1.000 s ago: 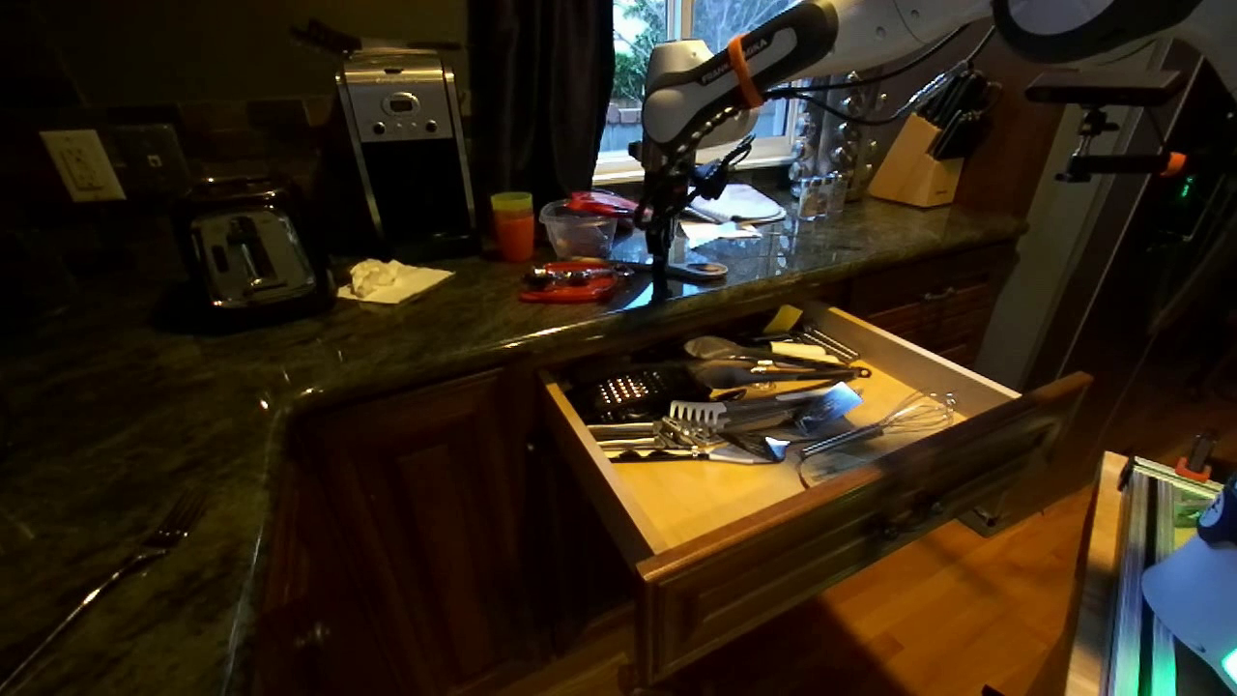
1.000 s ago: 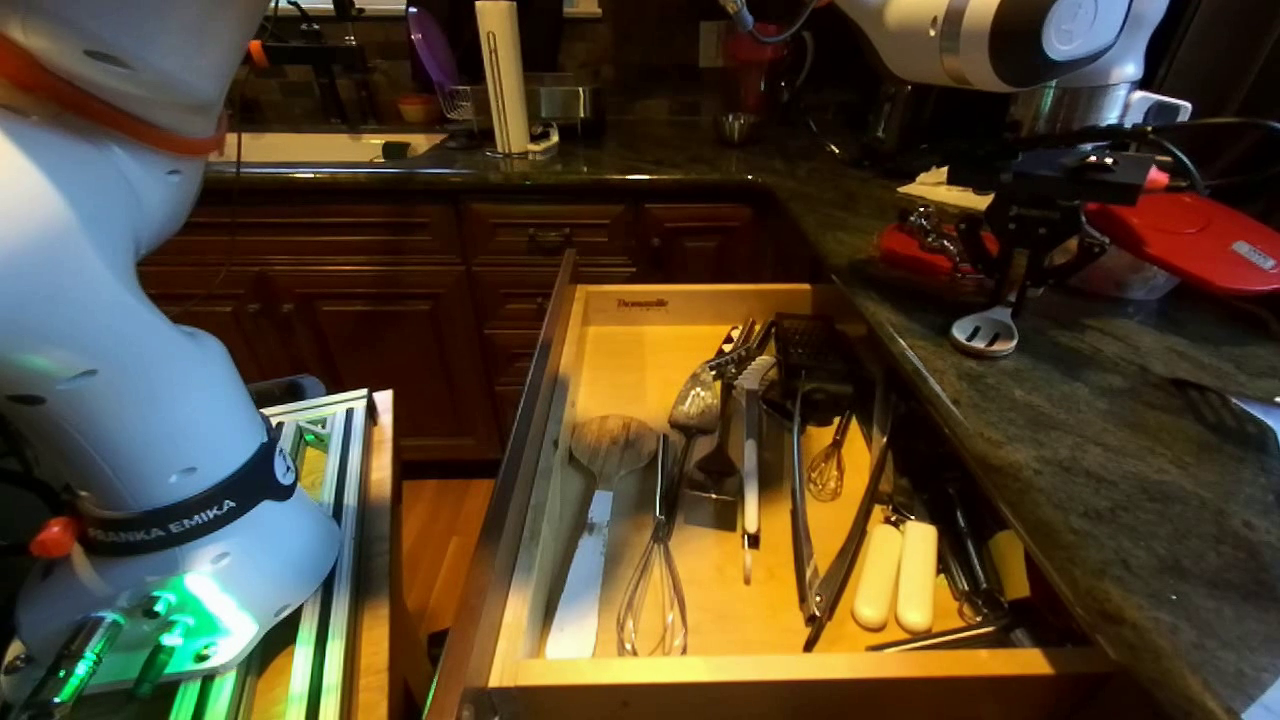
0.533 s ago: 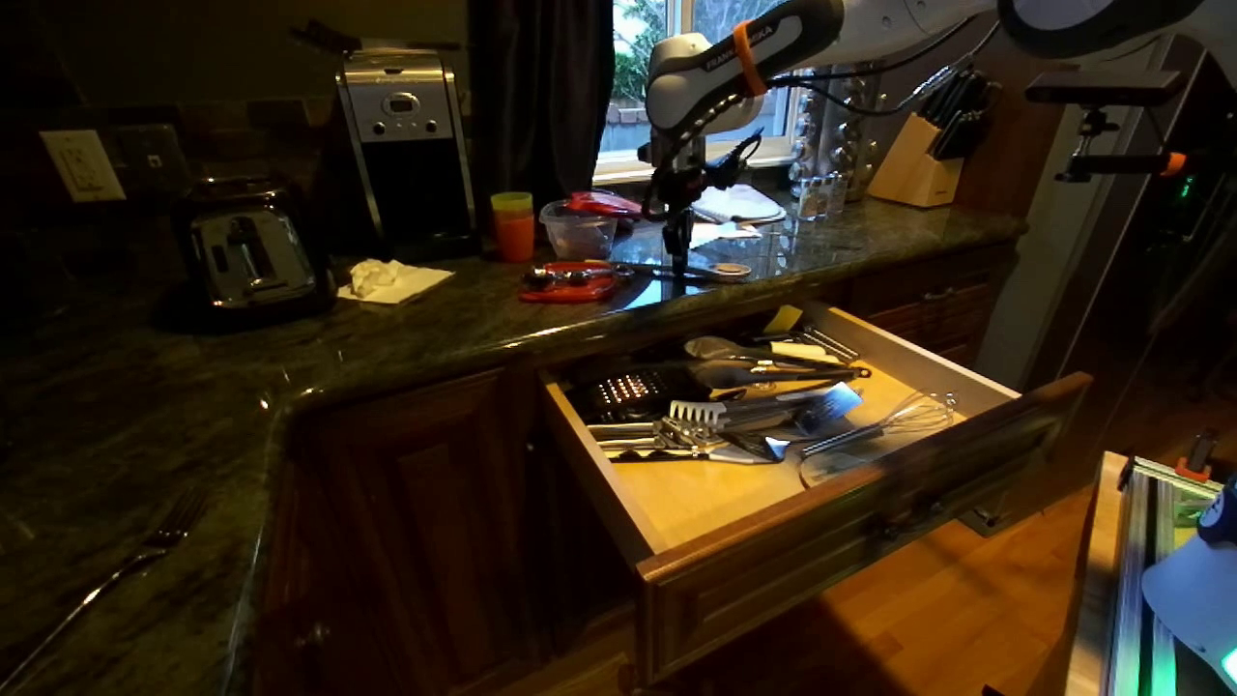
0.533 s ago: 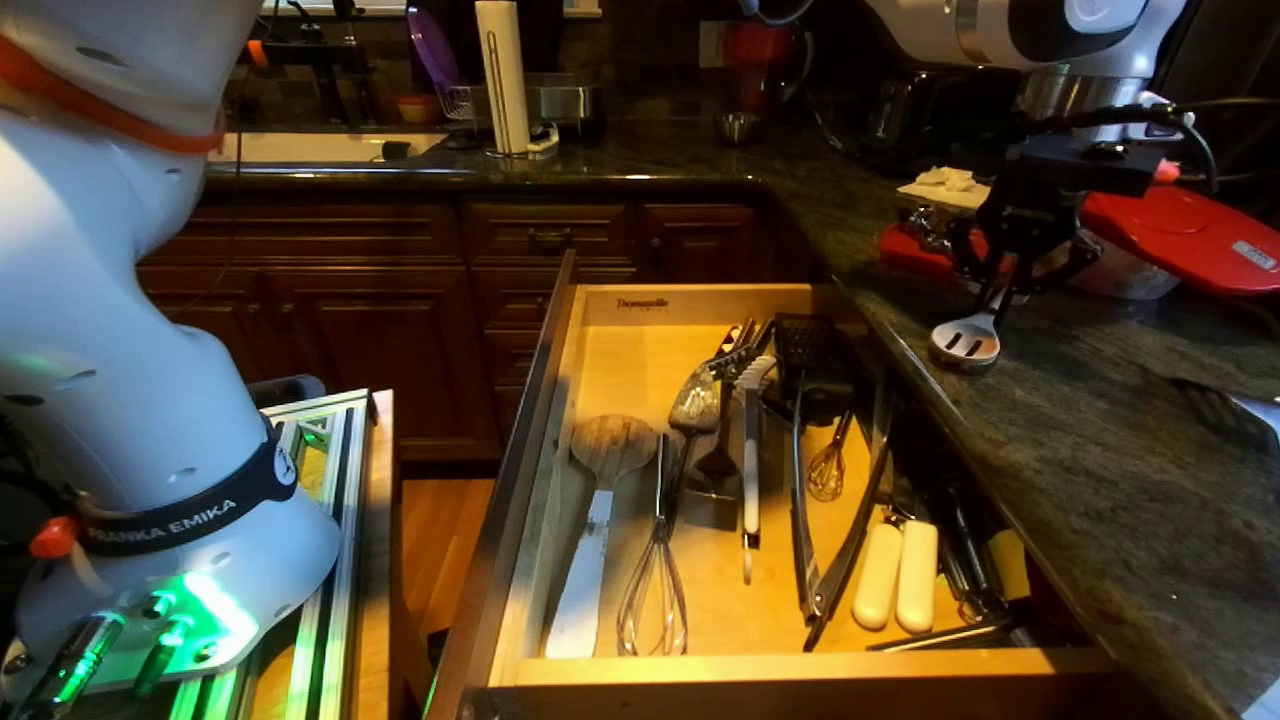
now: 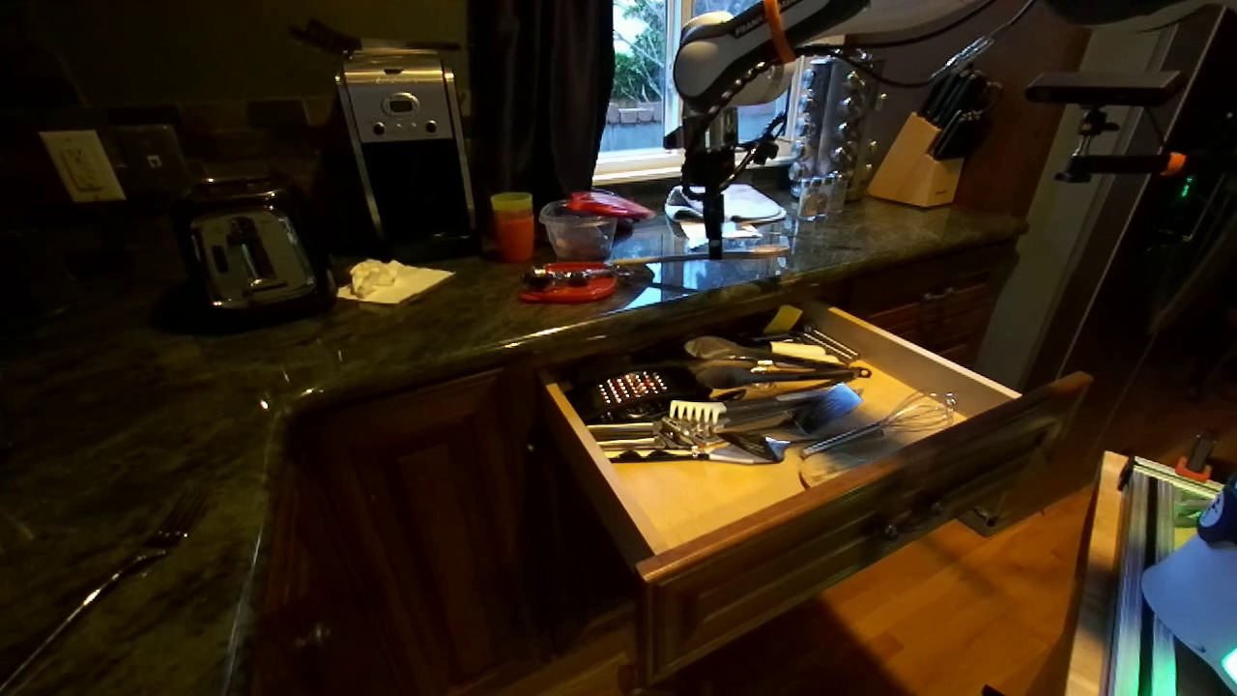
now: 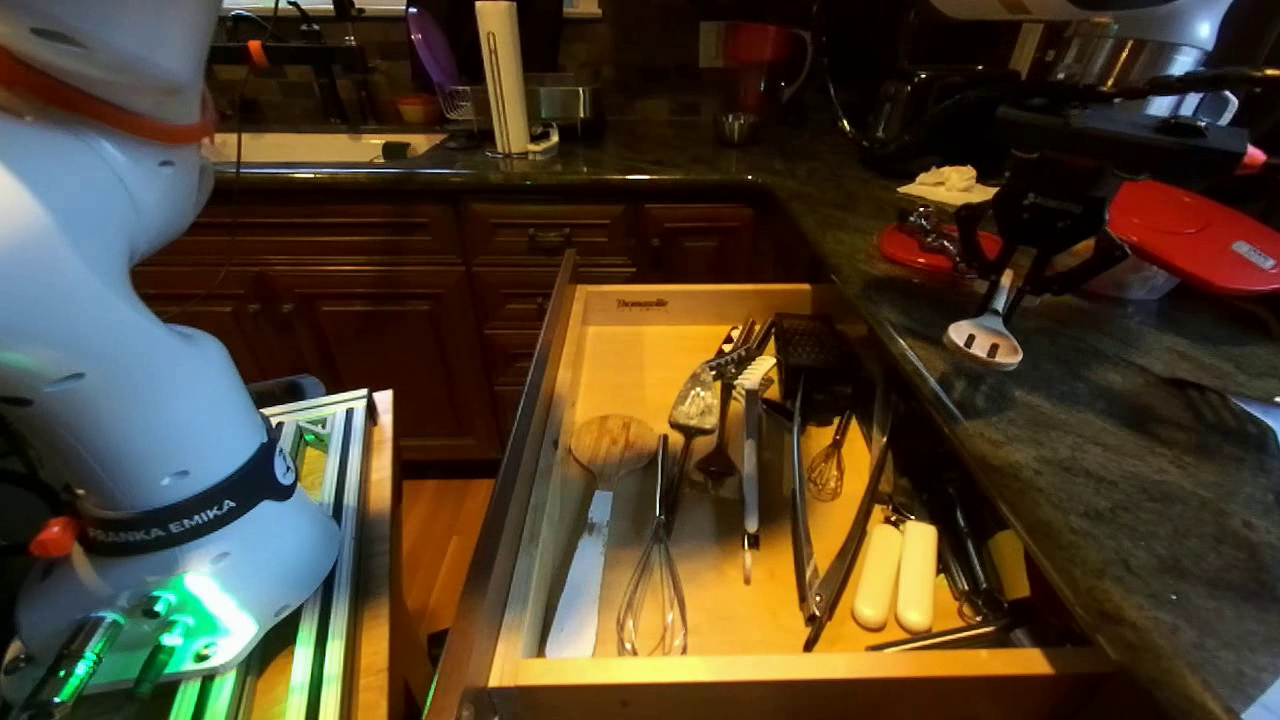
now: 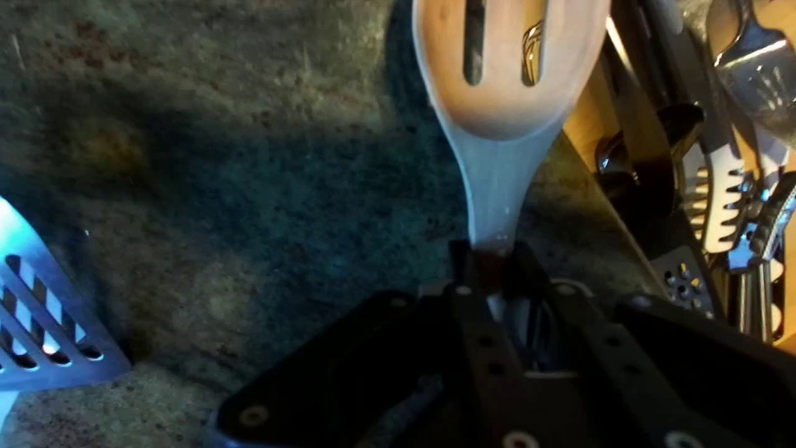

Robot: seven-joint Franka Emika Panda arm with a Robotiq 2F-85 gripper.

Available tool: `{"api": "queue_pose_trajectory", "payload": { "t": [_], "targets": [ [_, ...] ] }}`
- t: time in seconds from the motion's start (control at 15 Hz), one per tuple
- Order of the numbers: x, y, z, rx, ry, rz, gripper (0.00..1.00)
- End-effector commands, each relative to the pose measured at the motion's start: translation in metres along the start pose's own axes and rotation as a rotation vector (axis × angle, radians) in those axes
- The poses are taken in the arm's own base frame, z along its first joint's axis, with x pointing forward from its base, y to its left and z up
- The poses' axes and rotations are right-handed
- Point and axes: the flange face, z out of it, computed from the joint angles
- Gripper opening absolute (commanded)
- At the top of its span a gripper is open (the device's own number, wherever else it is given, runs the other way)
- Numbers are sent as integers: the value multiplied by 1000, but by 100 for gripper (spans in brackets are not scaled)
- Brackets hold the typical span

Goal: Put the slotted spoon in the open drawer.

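My gripper (image 7: 490, 267) is shut on the handle of the slotted spoon (image 7: 500, 115), just behind the spoon's bowl. The spoon is pale with long slots. In both exterior views the spoon (image 5: 759, 253) (image 6: 985, 343) is held roughly level, a little above the dark stone counter, with the gripper (image 5: 715, 246) (image 6: 1005, 285) pointing down. The open drawer (image 5: 821, 493) (image 6: 625, 365) is below the counter edge, beside the spoon. In the wrist view part of the drawer shows at right, and also through the spoon's slots.
The drawer holds a whisk (image 6: 655, 590), a spatula (image 6: 600, 500), tongs (image 6: 805, 540) and pale-handled tools. A slotted turner (image 7: 56, 317) lies on the counter. Red items (image 5: 570, 282), a clear container (image 5: 580, 232) and an orange cup (image 5: 513, 232) stand nearby. The counter edge (image 6: 930, 390) borders the drawer.
The spoon has risen off the counter in my gripper. In an exterior view the arm and spoon have moved right and up. The drawer has not moved.
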Motion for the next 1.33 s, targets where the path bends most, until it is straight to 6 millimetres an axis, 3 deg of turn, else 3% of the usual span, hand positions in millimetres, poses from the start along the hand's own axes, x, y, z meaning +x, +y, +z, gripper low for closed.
{"api": "queue_pose_trajectory", "payload": {
  "t": [0.0, 0.33, 0.6, 0.8, 1.07, 1.13, 1.27],
  "targets": [
    [-42, -8, -11, 79, 12, -116, 4],
    [-81, -22, -18, 187, 37, -354, 4],
    [-100, -52, -21, 303, -4, -531, 4],
    [-116, -71, -23, 388, -84, -558, 4],
    [-136, -79, -19, 473, -97, -536, 4],
    [-121, -71, -21, 429, -104, -530, 17],
    [-128, -71, -18, 446, -110, -525, 17]
  ]
}}
